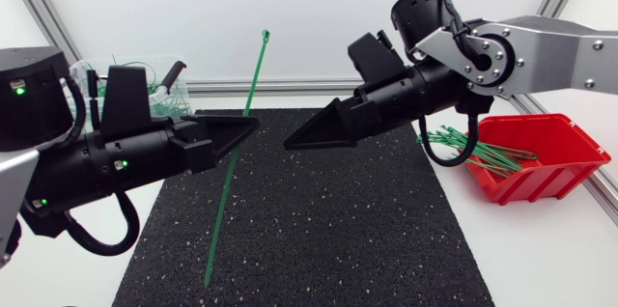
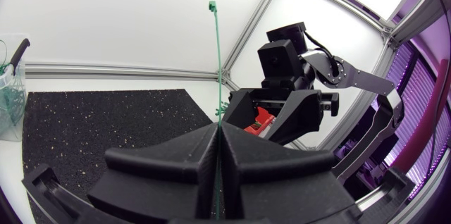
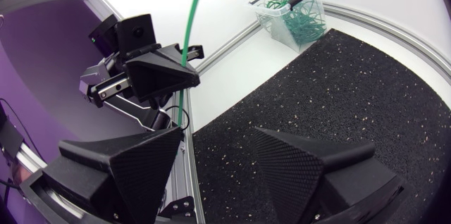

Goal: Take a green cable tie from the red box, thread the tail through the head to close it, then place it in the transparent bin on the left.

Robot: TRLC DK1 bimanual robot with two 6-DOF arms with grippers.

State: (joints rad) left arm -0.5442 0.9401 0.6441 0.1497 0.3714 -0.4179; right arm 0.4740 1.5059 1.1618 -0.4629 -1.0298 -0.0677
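A long green cable tie [image 1: 235,143] hangs nearly upright over the black mat, its head [image 1: 266,34] at the upper end. My left gripper [image 1: 249,127] is shut on its middle; in the left wrist view the fingers [image 2: 201,155] meet on the tie [image 2: 215,62]. My right gripper [image 1: 291,140] points at it from the right, a short gap away, open, with nothing between its fingers [image 3: 134,164]. The right wrist view shows the left gripper [image 3: 161,76] ahead, holding the tie [image 3: 194,16]. The red box [image 1: 541,157] with several green ties stands at the right. The transparent bin [image 1: 145,90] is at the back left.
A black speckled mat [image 1: 319,220] covers the middle of the white table. The bin [image 3: 292,14] holds several closed green ties and has a black handle at its rim. The red box sits partly under my right arm's forearm and cable loop.
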